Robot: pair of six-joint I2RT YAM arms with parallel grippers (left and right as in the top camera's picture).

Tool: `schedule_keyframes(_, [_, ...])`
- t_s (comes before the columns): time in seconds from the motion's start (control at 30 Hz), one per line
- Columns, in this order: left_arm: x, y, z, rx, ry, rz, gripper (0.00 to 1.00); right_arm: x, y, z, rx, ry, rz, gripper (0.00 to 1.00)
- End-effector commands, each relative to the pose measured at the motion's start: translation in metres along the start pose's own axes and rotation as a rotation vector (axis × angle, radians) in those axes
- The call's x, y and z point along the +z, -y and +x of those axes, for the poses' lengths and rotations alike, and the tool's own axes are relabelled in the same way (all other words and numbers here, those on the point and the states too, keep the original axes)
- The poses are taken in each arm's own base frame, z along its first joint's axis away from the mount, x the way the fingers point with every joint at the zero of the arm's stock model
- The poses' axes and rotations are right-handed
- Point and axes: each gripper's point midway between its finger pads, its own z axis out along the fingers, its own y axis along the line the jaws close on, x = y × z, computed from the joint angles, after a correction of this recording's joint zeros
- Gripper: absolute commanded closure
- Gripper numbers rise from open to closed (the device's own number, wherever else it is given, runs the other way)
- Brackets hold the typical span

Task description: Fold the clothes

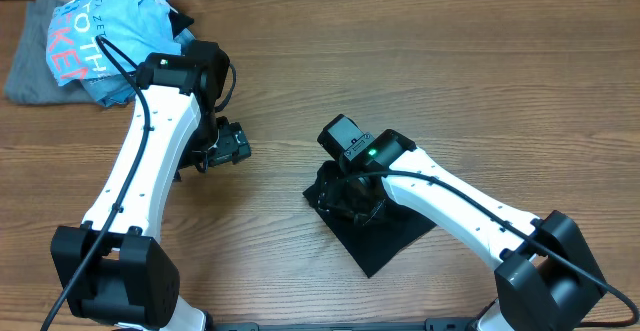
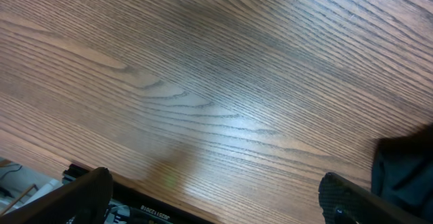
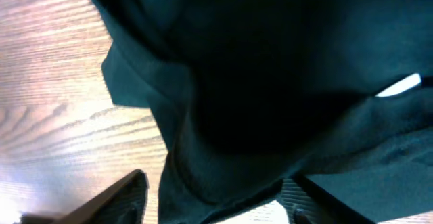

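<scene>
The clothes include one black T-shirt (image 1: pixel 392 236), lying as a folded dark patch on the wooden table right of centre. My right gripper (image 1: pixel 350 201) hangs low over its left end. In the right wrist view the black T-shirt (image 3: pixel 270 61) fills most of the picture, and its white neck tag (image 3: pixel 399 85) shows at the right. A bunched fold lies inside my right gripper (image 3: pixel 216 200), which is open. The right finger touches the cloth, while a strip of wood shows beside the left finger. My left gripper (image 1: pixel 228 149) is wide open over bare wood, holding nothing (image 2: pixel 216 204).
A light blue shirt with pink lettering (image 1: pixel 105 31) lies on a grey garment (image 1: pixel 28 66) at the back left corner. The table's front edge (image 2: pixel 149 200) runs close under my left fingers. Dark cloth (image 2: pixel 406 166) shows at the right edge of the left wrist view.
</scene>
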Motion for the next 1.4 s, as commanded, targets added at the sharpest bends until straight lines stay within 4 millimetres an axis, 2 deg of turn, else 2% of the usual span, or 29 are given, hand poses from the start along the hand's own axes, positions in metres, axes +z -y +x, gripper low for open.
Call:
schedule_keyframes(0.0, [0.001, -0.002, 0.000, 0.013, 0.002, -0.013, 0.00, 0.001, 0.006, -0.007, 0.017, 0.044, 0.028, 0.39])
schedule_keyframes(0.17, [0.001, -0.003, 0.001, 0.014, 0.000, -0.015, 0.00, 0.003, 0.005, -0.009, 0.016, 0.046, 0.027, 0.55])
schedule_keyframes(0.3, [0.001, -0.003, 0.001, 0.019, -0.001, -0.015, 0.00, 0.006, 0.012, -0.007, 0.021, 0.045, 0.051, 0.95])
schedule_keyframes(0.43, [0.001, -0.003, 0.001, 0.021, -0.001, -0.015, 0.00, 0.002, 0.023, 0.000, 0.030, 0.022, 0.103, 0.96])
schedule_keyframes(0.57, [0.001, -0.002, 0.000, 0.021, 0.001, -0.014, 0.00, -0.010, 0.040, 0.015, 0.038, -0.030, 0.177, 0.96])
schedule_keyframes(0.7, [0.001, -0.002, 0.000, 0.021, 0.002, -0.013, 0.00, -0.021, 0.079, 0.030, 0.054, -0.058, 0.359, 0.96])
schedule_keyframes(0.77, [0.001, -0.002, 0.000, 0.021, 0.003, -0.013, 0.00, -0.021, 0.088, 0.034, 0.059, -0.071, 0.393, 0.96])
schedule_keyframes(1.0, [0.001, -0.002, 0.000, 0.021, 0.003, -0.014, 0.00, -0.014, 0.121, 0.040, 0.109, -0.054, 0.523, 0.96])
schedule_keyframes(1.13, [0.001, -0.002, 0.000, 0.023, 0.003, -0.013, 0.00, -0.031, 0.147, 0.039, 0.192, 0.015, 0.660, 0.96])
schedule_keyframes(1.2, [0.001, -0.002, 0.000, 0.024, 0.005, -0.012, 0.00, -0.040, 0.154, 0.040, 0.215, 0.043, 0.694, 0.96])
schedule_keyframes(1.23, [0.001, -0.002, -0.001, 0.024, 0.006, -0.012, 0.00, -0.043, 0.155, 0.041, 0.217, 0.047, 0.692, 0.93])
schedule_keyframes(1.27, [0.001, -0.002, -0.001, 0.024, 0.007, -0.011, 0.00, -0.045, 0.155, 0.041, 0.217, 0.051, 0.687, 0.84])
schedule_keyframes(1.3, [0.001, -0.002, -0.001, 0.024, 0.007, -0.010, 0.00, -0.047, 0.155, 0.041, 0.213, 0.056, 0.682, 0.67])
schedule_keyframes(1.33, [0.001, -0.001, -0.001, 0.024, 0.008, -0.010, 0.00, -0.052, 0.157, 0.041, 0.209, 0.071, 0.686, 0.46])
schedule_keyframes(1.37, [0.001, -0.001, -0.001, 0.024, 0.008, -0.010, 0.00, -0.055, 0.158, 0.040, 0.205, 0.085, 0.688, 0.36])
